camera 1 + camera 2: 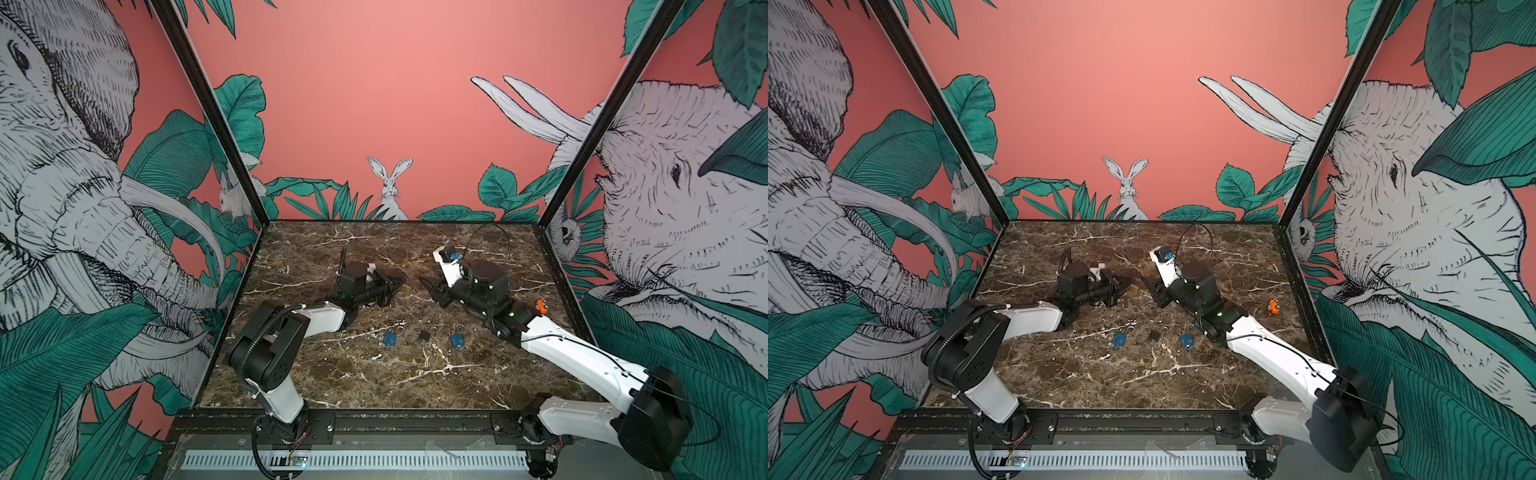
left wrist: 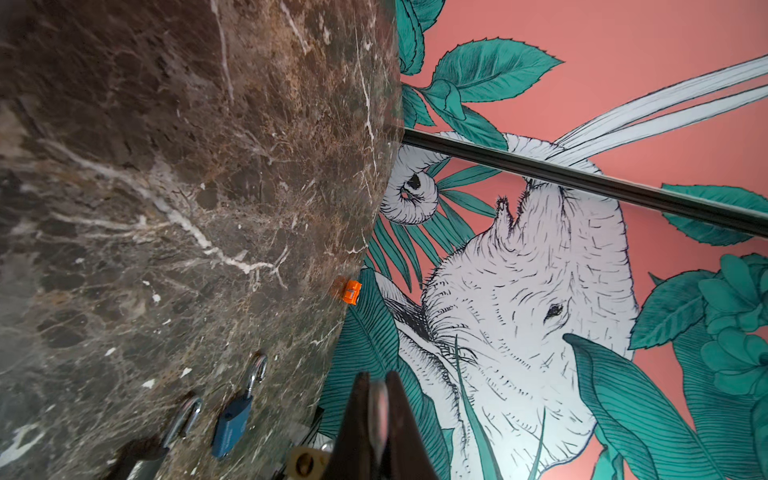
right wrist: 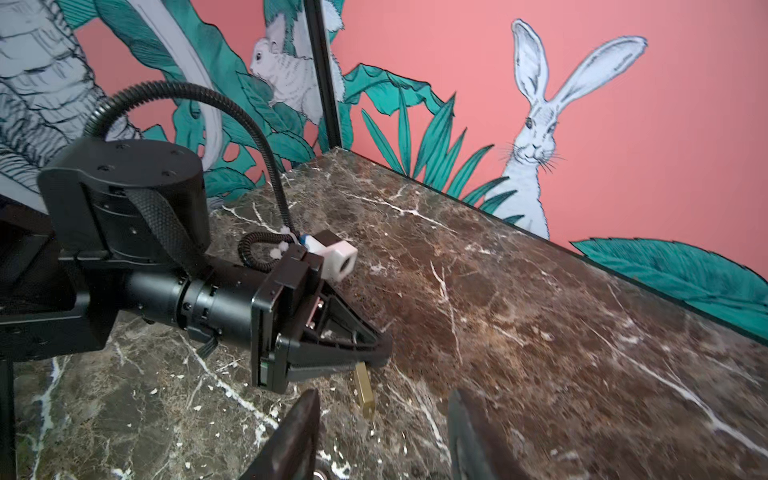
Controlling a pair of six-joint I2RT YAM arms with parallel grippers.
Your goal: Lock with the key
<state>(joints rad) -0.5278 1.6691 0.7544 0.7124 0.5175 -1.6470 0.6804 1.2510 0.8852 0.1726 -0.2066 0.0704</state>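
My left gripper (image 1: 400,283) lies on its side above the marble table (image 1: 332,382) and is shut on a brass padlock (image 3: 365,390). The lock hangs from the fingertips towards the table. Between the left fingers (image 2: 357,415) sits a silver metal piece; I cannot tell whether it is the shackle or the key. Otherwise the key is not clearly visible. My right gripper (image 3: 382,440) faces the lock from the right, a short way off and open, with nothing between its fingers. Both top views show the two grippers tip to tip, the right gripper (image 1: 1152,291) included.
Nearer the front, two blue padlocks (image 1: 390,339) (image 1: 456,340) flank a black padlock (image 1: 424,336). A small orange object (image 1: 540,306) lies by the right wall. Patterned walls close the table on three sides.
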